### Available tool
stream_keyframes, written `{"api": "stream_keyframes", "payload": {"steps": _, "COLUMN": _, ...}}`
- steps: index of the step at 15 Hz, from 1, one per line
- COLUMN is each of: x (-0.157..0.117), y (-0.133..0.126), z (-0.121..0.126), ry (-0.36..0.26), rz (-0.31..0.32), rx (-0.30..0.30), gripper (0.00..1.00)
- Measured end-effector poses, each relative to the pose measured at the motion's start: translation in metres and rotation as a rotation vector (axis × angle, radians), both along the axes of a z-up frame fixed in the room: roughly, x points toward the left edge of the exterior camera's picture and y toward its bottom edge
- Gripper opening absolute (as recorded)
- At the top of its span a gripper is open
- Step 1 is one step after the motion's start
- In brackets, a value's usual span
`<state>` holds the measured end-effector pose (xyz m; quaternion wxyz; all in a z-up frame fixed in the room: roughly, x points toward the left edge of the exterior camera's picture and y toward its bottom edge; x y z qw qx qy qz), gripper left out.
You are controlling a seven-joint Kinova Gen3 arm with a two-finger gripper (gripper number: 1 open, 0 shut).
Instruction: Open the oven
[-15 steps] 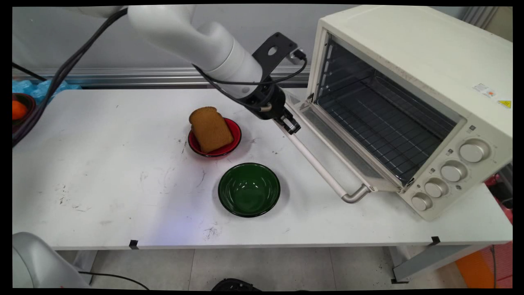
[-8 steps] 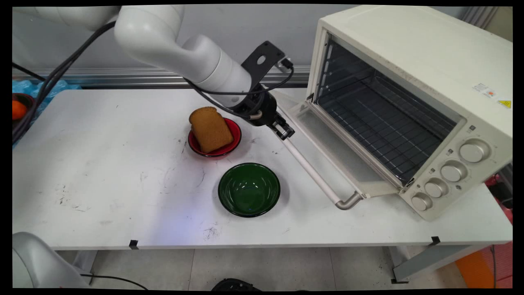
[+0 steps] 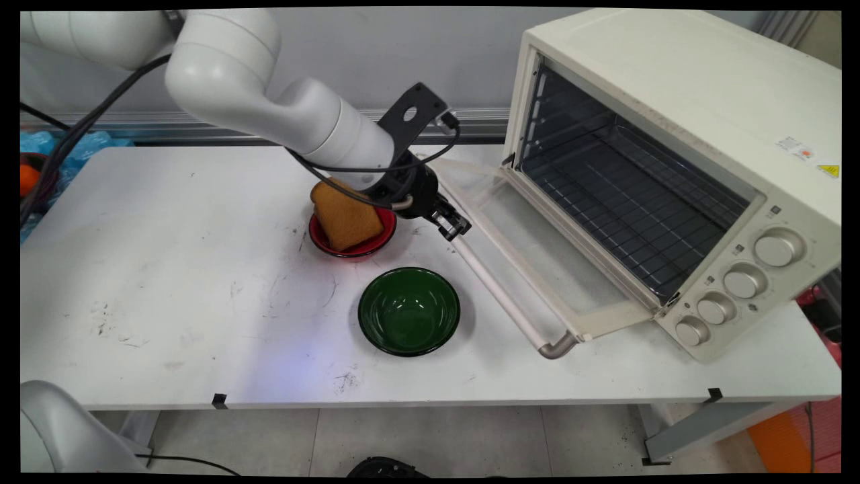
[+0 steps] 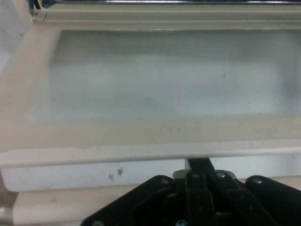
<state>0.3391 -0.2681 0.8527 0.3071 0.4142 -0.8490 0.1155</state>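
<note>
- Where the white tabletop [image 3: 168, 323] nears its front edge, a glossy dark-green round bowl [image 3: 408, 310] sits empty, about midway along.
- Behind it, the black two-finger pincer [image 3: 455, 230] is shut against the cream bar handle [image 3: 497, 290] of the toaster oven's glass door [image 3: 537, 245], which hangs open, nearly flat.
- Just left of the pincer, a brown slice of toast [image 3: 344, 215] leans in a small red round dish [image 3: 354, 235].
- At the right end stands the cream toaster oven [image 3: 678, 101], its wire rack [image 3: 625, 202] exposed.
</note>
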Motion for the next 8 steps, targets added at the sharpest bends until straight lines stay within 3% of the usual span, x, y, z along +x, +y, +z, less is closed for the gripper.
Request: {"api": "stream_keyframes", "payload": {"steps": 8, "x": 0.013, "y": 0.008, "z": -0.001, "ry": 0.008, "rz": -0.017, "rx": -0.016, "gripper": 0.0}}
